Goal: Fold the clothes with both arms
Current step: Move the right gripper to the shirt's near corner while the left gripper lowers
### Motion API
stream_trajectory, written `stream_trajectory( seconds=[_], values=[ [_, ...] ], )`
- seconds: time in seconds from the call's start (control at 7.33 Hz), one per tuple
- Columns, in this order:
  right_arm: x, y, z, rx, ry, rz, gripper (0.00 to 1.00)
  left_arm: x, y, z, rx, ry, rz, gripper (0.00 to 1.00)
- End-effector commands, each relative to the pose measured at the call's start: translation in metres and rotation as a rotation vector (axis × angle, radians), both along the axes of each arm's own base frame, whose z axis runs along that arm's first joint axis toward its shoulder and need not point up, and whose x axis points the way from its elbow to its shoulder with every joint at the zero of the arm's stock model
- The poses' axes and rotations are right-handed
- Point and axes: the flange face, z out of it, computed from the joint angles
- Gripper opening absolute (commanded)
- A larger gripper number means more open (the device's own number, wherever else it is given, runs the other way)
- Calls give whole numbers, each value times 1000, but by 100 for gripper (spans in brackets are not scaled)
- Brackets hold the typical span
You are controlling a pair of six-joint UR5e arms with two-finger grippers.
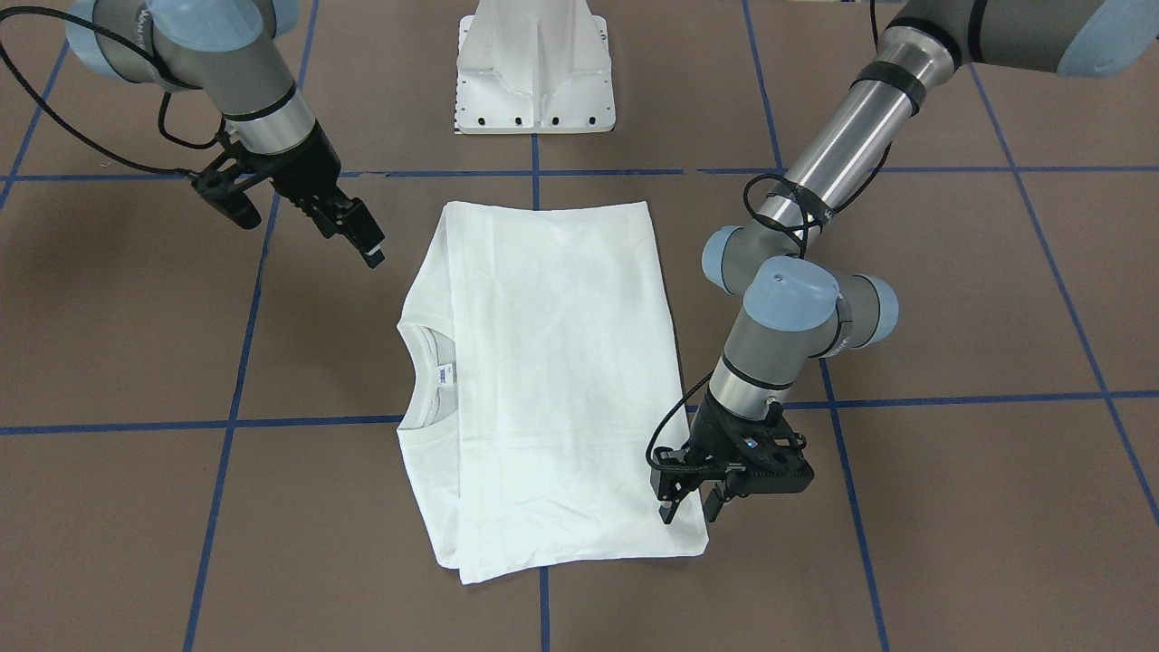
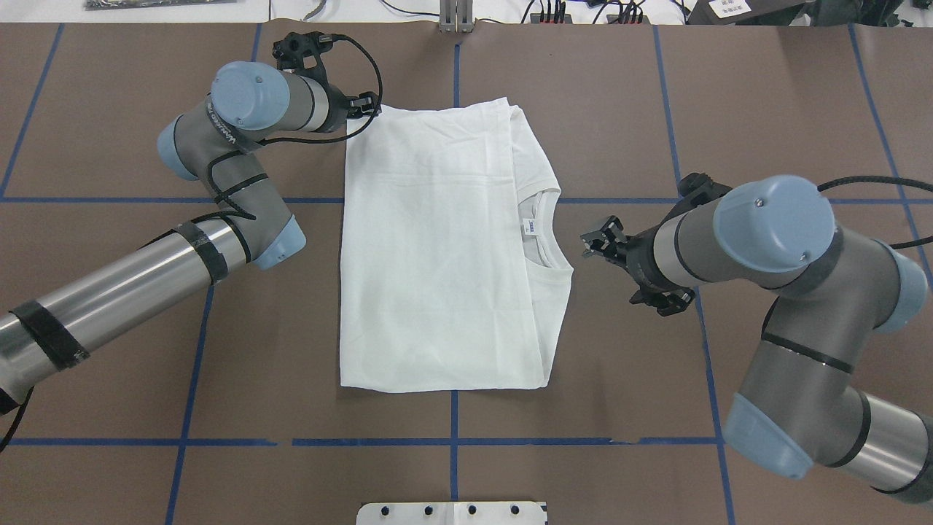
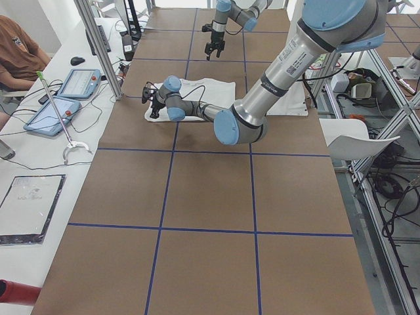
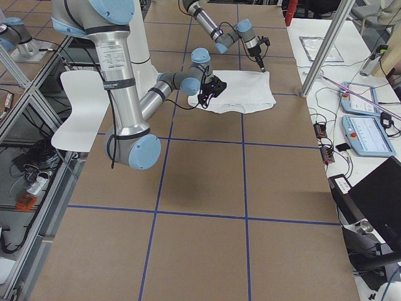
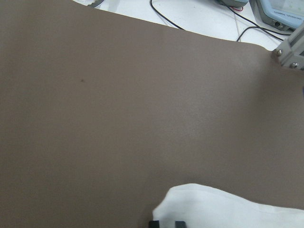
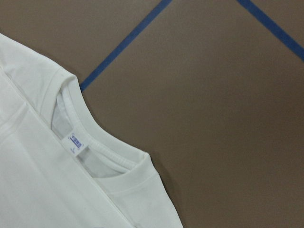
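- Nearest the front-facing camera hangs the black two-finger left gripper (image 1: 693,509), pointing down at the 5 o'clock corner of the cloth; its fingers stand a narrow gap apart; the wrist view shows both tips at that corner with nothing visibly pinched between them
- large white short-sleeved T-shirt (image 1: 561,362) of soft knit lies flat in the middle of the matte brown table (image 1: 951,525), folded lengthwise to a tall rectangle, no sleeve showing; its ribbed round collar (image 1: 418,389) and small white label (image 1: 444,376) peep out at its 9 o'clock edge in that view
- black two-finger right gripper (image 1: 358,231) hovers off the shirt's 10 o'clock corner, apart from the cloth; fingers parted, holding nothing
- handling, as I judge it: light, limp, several layers thick; lifted by one point it would sag and the layers slide apart; better to pinch both corners of one short edge, all layers together, arms kept level
- textures: faint creases, doubled hems along the edges, no print on the upward face; smooth tabletop crossed by narrow blue tape lines (image 1: 235,398)
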Motion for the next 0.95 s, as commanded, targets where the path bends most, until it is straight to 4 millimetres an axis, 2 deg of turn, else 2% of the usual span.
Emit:
stream_trajectory(
  seconds=[0.0,0.27,0.55,0.82],
  values=[
    [-54,55,-7,42,16,-5,100,-32,38,8,-10,69,63,79],
    [-84,89,-4,30,34,-12,100,-36,44,15,-17,73,63,79],
    [-105,100,5,36,61,-24,100,-35,45,15,-29,81,58,79],
    [-116,112,4,39,61,-43,100,-33,46,17,-31,78,60,79]
  ],
)
